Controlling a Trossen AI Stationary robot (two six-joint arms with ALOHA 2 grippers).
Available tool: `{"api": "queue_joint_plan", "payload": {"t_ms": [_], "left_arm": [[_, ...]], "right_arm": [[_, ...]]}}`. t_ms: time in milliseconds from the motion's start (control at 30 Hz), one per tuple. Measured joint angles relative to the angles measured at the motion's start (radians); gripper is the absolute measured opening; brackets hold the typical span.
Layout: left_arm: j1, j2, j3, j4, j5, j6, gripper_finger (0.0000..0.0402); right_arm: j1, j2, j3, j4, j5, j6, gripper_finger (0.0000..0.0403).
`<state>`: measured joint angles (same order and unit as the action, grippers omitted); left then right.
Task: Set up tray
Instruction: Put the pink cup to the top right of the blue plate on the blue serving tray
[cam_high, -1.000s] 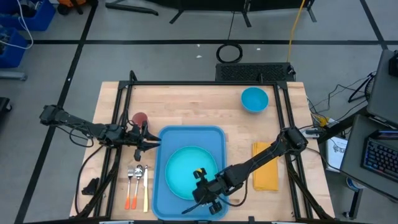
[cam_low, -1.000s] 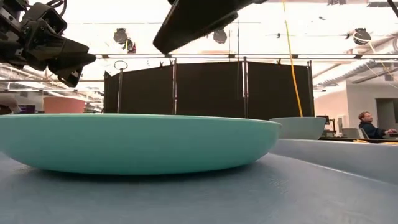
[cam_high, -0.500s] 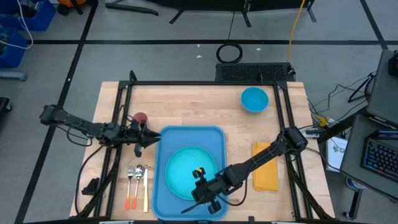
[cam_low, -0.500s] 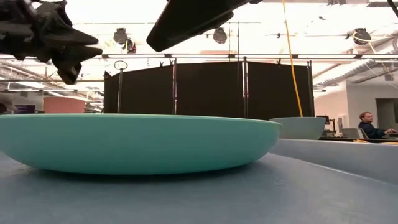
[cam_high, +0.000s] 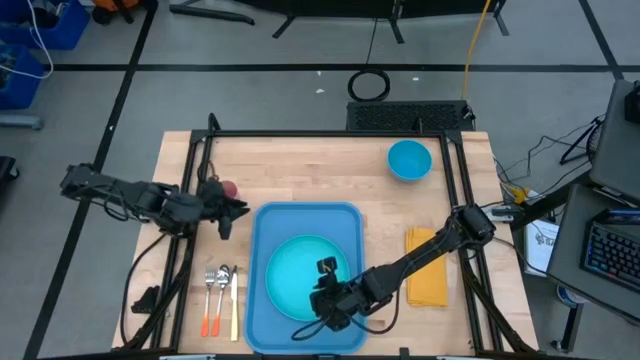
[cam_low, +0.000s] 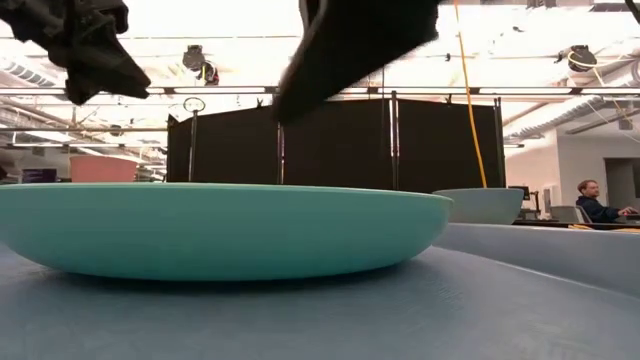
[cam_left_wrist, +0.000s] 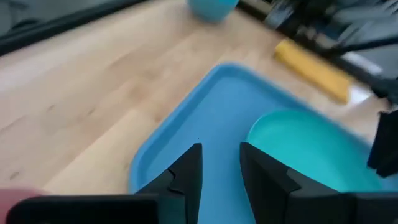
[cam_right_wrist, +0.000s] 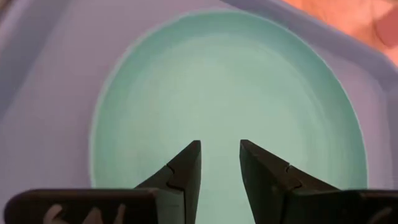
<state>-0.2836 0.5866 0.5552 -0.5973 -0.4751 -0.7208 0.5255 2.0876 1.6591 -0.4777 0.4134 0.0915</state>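
The blue tray (cam_high: 306, 275) lies flat at the table's (cam_high: 320, 170) front edge, near its middle, with a turquoise plate (cam_high: 300, 278) on it. The right gripper (cam_high: 327, 290) hangs over the plate, its fingers (cam_right_wrist: 186, 171) slightly parted and holding nothing. The left gripper (cam_high: 232, 208) hovers just off the tray's far left corner, likewise parted and empty.

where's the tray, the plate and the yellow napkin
tray (cam_high: 349, 222): high view, bare floor near its far right corner
plate (cam_high: 295, 270): high view, its centre
yellow napkin (cam_high: 430, 280): high view, middle of the fold
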Motion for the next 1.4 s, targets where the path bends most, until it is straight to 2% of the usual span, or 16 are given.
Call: {"api": "queue_joint_plan", "payload": {"t_ms": [133, 333, 467, 700, 800, 933, 1200, 1400], "left_arm": [[0.016, 0.126, 0.098, -0.187, 0.003, -0.078, 0.0111], [0.063, 0.263, 0.178, -0.308, 0.052, -0.127, 0.0115], [0.103, 0.295, 0.203, -0.364, 0.065, -0.148, 0.0139], [0.185, 0.296, 0.224, -0.411, 0.125, -0.164, 0.0207], [0.22, 0.315, 0.225, -0.47, 0.143, -0.164, 0.0219], [0.25, 0.34, 0.224, -0.54, 0.13, -0.172, 0.0215], [0.264, 0.365, 0.224, -0.522, 0.135, -0.149, 0.0188], [0.264, 0.375, 0.224, -0.508, 0.153, -0.126, 0.0182]], "right_arm": [[0.007, -0.001, -0.071, 0.053, 0.005, 0.024, 0.01], [0.034, -0.004, -0.131, 0.123, 0.005, 0.038, 0.01], [0.063, -0.005, -0.13, 0.144, 0.013, 0.038, 0.01], [0.12, -0.005, -0.131, 0.155, 0.062, 0.047, 0.01], [0.133, -0.005, -0.131, 0.157, 0.089, 0.05, 0.01], [0.145, -0.005, -0.131, 0.161, 0.088, 0.05, 0.01], [0.144, -0.005, -0.131, 0.164, 0.088, 0.054, 0.01], [0.144, -0.005, -0.131, 0.168, 0.088, 0.054, 0.01]]}}
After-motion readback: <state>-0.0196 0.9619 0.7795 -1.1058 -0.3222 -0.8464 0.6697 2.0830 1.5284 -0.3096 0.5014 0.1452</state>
